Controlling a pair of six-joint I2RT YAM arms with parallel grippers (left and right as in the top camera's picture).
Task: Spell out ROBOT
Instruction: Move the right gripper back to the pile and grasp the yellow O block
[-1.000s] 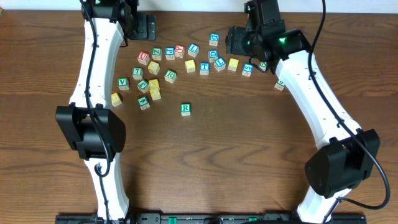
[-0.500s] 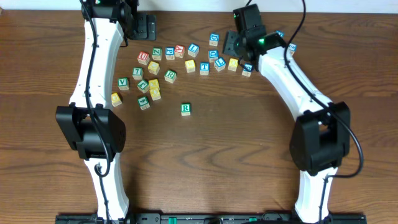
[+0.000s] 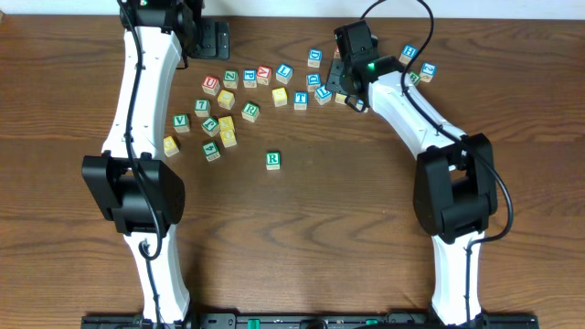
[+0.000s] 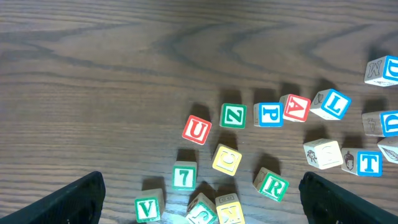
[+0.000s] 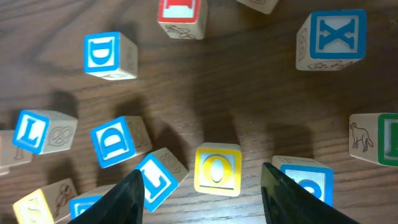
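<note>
Only the green R [image 3: 272, 160] stands alone mid-table, so four letters seem left to place, while the right gripper [image 5: 202, 177], jaws spread, hovers astride a yellow O [image 5: 217, 168], apparently untouched.

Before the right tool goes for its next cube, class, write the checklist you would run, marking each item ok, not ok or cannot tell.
1. right tool open: ok.
2. yellow O cube between its fingers: ok.
3. Free room beside the O: not ok; the blue L cube next to it crowds one finger.
4. Tool low enough to grip: cannot tell.
5. green R cube set out alone: ok.
6. left tool open, holding nothing: ok.
</note>
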